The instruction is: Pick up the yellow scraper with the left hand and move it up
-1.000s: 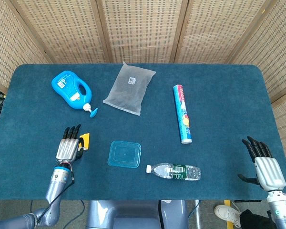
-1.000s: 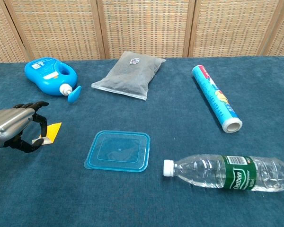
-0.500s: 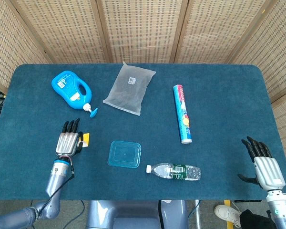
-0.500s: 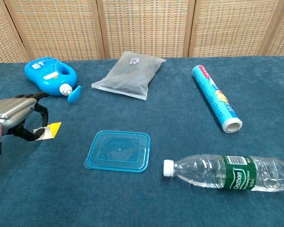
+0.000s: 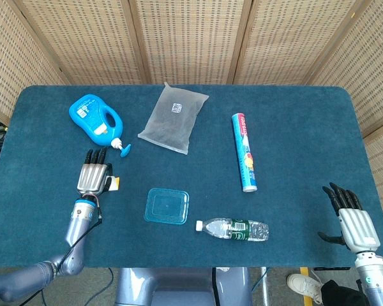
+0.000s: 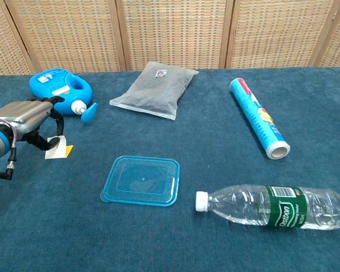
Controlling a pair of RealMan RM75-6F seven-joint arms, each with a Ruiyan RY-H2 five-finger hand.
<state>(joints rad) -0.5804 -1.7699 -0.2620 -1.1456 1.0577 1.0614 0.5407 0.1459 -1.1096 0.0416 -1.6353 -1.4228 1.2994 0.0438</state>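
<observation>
Overall: blue-covered desk [image 5: 293,115], carrying every item listed below.

Grey pouch [image 5: 173,118]: flat, near the far edge, slightly left of centre.

Blue detergent jug [image 5: 94,119]: on its side toward the far left corner, spout aimed at the near edge, blue pump head attached to the white neck.

Printed roll [image 5: 244,152]: lying lengthwise right of centre, one end toward the far edge, open end toward the near edge.

Clear water bottle [image 5: 233,229]: on its side near the near edge, green label, white cap pointing to the left edge.

Blue container lid [image 5: 167,206]: flat, near the near edge, left of the bottle.

Left robot hand [image 5: 94,176]: near the left edge, just nearward of the jug spout. Fingers [image 6: 51,102] curled over and around the yellow scraper [image 6: 58,149], gripping it. Scraper mostly hidden under the hand in the head view; pale end and yellow corner protruding at the right side of the hand. Scraper contact with the desk surface: cannot tell.

Right robot hand [image 5: 353,218]: at the near right corner, fingers spread, released, holding nothing.
</observation>
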